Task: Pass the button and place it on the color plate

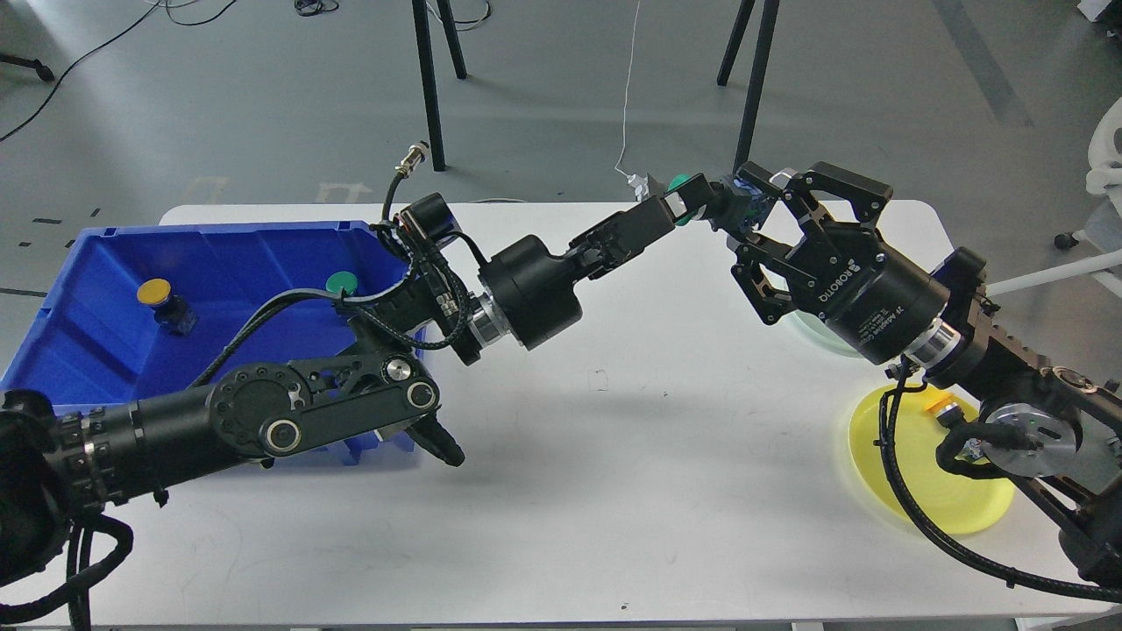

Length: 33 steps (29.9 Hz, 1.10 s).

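My left gripper (677,203) reaches over the table's far edge and is shut on a green-capped button (677,184) with a blue base (745,194). My right gripper (743,209) faces it from the right, its fingers closed on the blue base. A yellow plate (920,499) lies at the right front, with a yellow button (943,406) on it, partly hidden by my right arm. A pale green plate (811,333) shows only a sliver behind my right gripper.
A blue bin (105,350) stands at the left and holds a yellow button (158,294) and a green button (340,282). My left forearm lies across its front right corner. Stand legs (428,88) rise beyond the white table (614,491).
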Motion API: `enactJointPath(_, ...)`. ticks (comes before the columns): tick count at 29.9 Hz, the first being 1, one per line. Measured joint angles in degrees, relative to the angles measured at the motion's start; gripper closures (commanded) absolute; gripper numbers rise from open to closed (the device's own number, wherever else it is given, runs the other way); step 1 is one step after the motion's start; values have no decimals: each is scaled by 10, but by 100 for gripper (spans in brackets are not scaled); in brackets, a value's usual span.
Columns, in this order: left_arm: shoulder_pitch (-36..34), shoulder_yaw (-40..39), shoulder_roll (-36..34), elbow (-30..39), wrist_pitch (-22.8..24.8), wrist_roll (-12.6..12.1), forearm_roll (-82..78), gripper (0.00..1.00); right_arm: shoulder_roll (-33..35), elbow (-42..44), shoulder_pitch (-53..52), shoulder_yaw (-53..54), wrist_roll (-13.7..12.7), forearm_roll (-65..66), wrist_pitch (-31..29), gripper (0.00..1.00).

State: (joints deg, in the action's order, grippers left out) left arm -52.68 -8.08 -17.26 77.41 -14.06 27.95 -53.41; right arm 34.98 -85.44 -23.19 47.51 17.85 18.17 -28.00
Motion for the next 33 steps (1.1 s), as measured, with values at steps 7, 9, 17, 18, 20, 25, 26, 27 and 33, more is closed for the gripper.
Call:
enactJointPath(7, -1, 0, -1, 0, 2, 0, 5, 24, 1, -1, 6, 7, 0, -1, 0, 94)
enactJointPath(9, -1, -1, -1, 0, 2, 0, 7, 24, 8, 1, 10, 14, 3, -1, 0, 94)
enactJointPath(17, -1, -2, 0, 0, 3, 1, 9, 22, 28, 61, 70, 97, 9, -2, 0, 94)
enactJointPath(18, -1, -2, 0, 0, 3, 1, 9, 22, 28, 83, 73, 105, 9, -2, 0, 94)
enactJointPath(20, -1, -2, 0, 0, 3, 1, 9, 22, 26, 130, 75, 111, 8, -2, 0, 94)
enactJointPath(25, -1, -2, 0, 0, 4, 1, 9, 22, 20, 248, 69, 107, -2, -1, 10, 94)
enactJointPath(26, 0, -2, 0, 0, 4, 1, 10, 22, 20, 263, 68, 104, -6, 0, 19, 94)
enactJointPath(27, 0, -2, 0, 0, 4, 1, 10, 22, 18, 280, 65, 101, -10, 0, 31, 94)
enactJointPath(33, 0, -2, 1, 1, 4, 1, 10, 21, -19, 357, 28, 73, -26, 1, 126, 94)
